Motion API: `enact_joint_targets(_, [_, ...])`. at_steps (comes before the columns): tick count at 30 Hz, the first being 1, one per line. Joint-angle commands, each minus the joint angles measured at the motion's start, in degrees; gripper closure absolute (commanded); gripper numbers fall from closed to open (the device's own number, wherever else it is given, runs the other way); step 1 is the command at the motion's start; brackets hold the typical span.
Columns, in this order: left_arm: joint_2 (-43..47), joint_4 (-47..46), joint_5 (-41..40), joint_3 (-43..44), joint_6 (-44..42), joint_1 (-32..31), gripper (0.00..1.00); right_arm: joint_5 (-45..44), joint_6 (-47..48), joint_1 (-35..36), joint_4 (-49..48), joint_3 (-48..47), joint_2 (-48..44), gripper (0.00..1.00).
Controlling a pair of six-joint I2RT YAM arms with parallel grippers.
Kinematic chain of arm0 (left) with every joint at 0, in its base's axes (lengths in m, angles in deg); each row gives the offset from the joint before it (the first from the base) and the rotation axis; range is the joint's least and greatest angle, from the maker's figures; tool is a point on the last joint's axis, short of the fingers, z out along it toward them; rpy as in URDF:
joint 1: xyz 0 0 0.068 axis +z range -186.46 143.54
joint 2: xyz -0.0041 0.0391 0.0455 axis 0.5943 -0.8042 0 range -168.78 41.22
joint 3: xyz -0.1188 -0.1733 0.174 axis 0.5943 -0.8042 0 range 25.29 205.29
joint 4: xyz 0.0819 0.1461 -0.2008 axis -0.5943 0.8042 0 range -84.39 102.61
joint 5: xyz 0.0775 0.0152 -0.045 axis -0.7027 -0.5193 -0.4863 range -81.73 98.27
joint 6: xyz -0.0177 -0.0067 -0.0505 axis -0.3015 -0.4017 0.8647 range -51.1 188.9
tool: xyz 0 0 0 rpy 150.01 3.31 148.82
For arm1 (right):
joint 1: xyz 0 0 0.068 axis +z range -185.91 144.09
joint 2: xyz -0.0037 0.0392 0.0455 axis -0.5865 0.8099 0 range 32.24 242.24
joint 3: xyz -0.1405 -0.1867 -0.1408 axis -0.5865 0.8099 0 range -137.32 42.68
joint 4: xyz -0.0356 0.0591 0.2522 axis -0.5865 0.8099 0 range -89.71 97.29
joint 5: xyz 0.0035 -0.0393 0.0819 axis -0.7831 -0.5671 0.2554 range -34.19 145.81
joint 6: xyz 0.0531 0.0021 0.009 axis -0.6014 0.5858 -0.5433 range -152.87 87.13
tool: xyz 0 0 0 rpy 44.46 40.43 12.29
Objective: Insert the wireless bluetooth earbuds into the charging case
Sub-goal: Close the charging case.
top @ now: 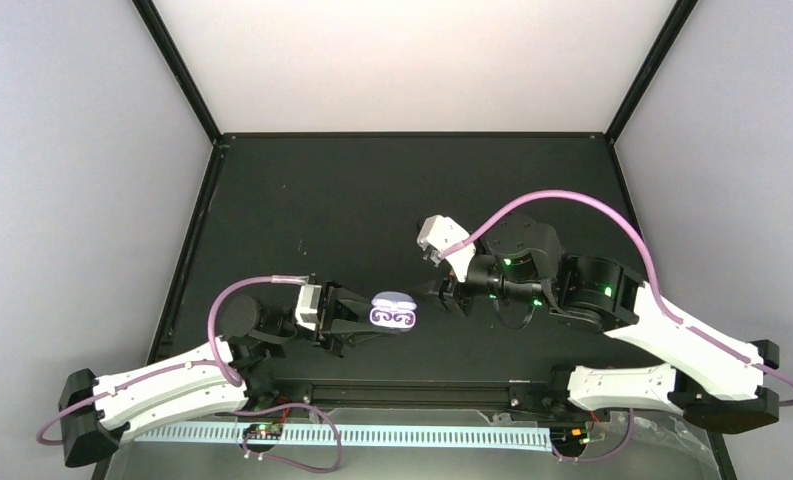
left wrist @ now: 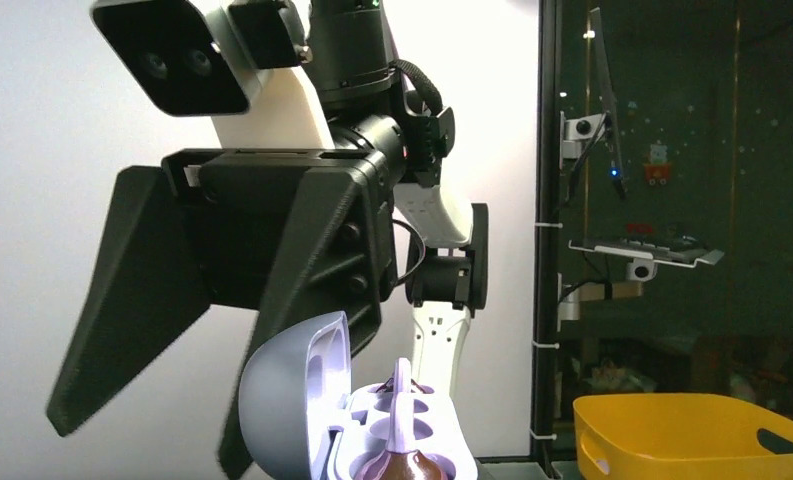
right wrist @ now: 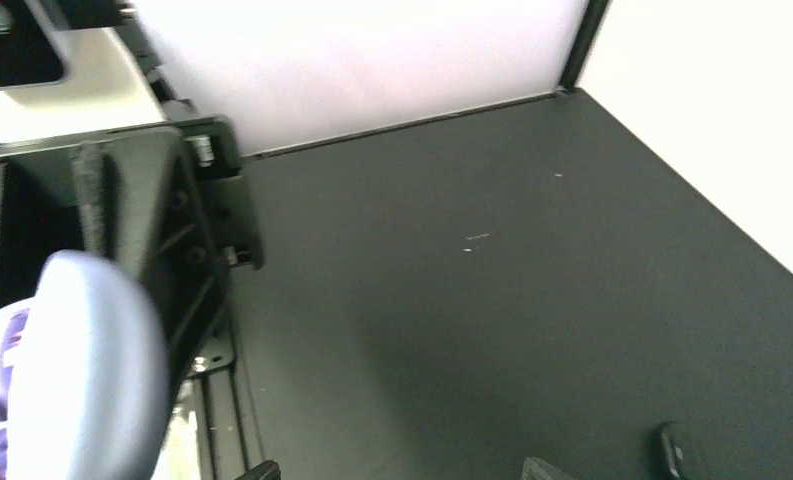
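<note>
The left gripper [top: 374,318] pinches the charging case [top: 394,311] tight at the near middle of the matte black table [top: 372,200]. The case's hinged lid [left wrist: 282,400] is swung up and its moulded wells are showing. Just right of it, the right gripper [top: 444,293] points at the case with its wedge-shaped black fingers [left wrist: 122,300] spread apart. The case is smooth, rounded lavender plastic. A small black oval object [right wrist: 672,450] lies flat on the table, apart from the case.
</note>
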Motion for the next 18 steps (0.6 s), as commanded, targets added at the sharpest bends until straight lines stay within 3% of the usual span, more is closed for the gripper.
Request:
enact_joint_targets(1, [0.57,2.78,0.58,2.77,-2.8,-0.25,0.98,8.26,0.39,-0.29,-1.52,-0.56,-1.93,0.38])
enact_joint_targets(7, [-1.18,1.94,0.62,3.06,-1.97,-0.24,0.98,14.41,1.01,-0.3,-2.21,-0.81,-1.77,0.38])
enact_joint_targets(13, [-1.62,2.41,0.1,3.34,-2.53,-0.25,0.98,14.68,1.22,-0.31,-3.12,0.53,-2.29,0.38])
enact_joint_targets(15, [-1.57,3.33,-1.17,3.32,-2.66,-0.25,0.99,11.29,0.15,-0.29,-4.12,1.53,-2.88,0.38])
enact_joint_targets(18, [-0.96,8.1,-10.06,3.0,-2.03,-0.16,0.98,-6.56,-3.75,-0.38,-7.16,4.65,-4.83,0.35])
